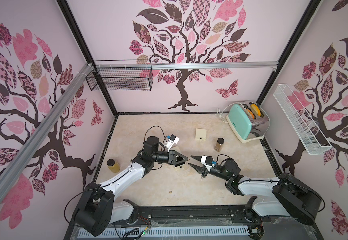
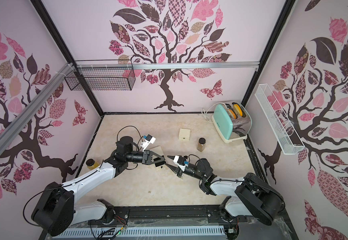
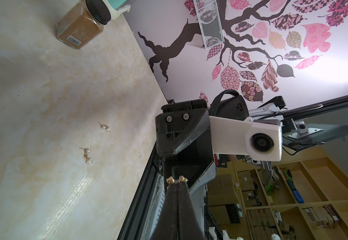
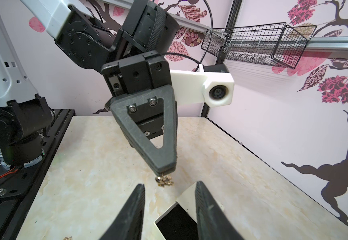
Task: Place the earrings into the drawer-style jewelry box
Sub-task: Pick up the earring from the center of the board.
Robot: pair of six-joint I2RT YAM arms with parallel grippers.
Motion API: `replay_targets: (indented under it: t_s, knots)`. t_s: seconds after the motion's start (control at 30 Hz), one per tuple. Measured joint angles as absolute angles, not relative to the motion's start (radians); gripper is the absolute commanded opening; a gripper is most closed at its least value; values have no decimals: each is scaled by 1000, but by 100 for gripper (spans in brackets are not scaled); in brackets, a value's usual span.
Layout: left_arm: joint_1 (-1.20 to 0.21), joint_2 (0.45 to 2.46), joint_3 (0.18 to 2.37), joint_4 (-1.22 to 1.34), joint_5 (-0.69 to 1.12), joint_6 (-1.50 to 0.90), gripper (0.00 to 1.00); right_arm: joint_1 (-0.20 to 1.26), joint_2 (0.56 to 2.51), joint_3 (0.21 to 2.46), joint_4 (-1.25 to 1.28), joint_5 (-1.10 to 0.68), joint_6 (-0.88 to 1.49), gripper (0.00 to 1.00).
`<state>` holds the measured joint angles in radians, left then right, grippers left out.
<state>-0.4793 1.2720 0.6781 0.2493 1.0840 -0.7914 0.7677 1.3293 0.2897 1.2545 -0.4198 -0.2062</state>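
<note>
My left gripper (image 3: 176, 184) is shut on a small golden earring (image 3: 170, 180), which sticks out at its tip (image 4: 164, 180). It hangs high above the cream drawer-style jewelry box (image 4: 189, 197), whose black-lined drawer (image 4: 177, 222) stands pulled out. My right gripper (image 4: 170, 199) faces it, open and holding nothing, with the drawer showing between its fingers. In both top views the two grippers (image 1: 187, 159) (image 2: 167, 160) nearly meet tip to tip over the box (image 2: 157, 150). Two pearl earrings (image 3: 106, 127) (image 3: 88, 155) lie on the table. Another golden earring (image 1: 170, 191) lies near the front.
A brown-filled jar (image 1: 218, 144) stands right of centre, another jar (image 1: 113, 165) by the left arm. A cream square box (image 1: 200, 134) lies further back. A mint toaster (image 1: 246, 122) fills the back right corner. Wire baskets (image 1: 119, 76) hang on the walls.
</note>
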Motion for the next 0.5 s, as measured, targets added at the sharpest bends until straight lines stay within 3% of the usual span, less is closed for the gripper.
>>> replay_targets:
  t_s: [0.5]
  knots:
    - [-479, 1272, 678, 237, 1085, -772, 0, 767, 1340, 312, 1210, -450, -202, 20]
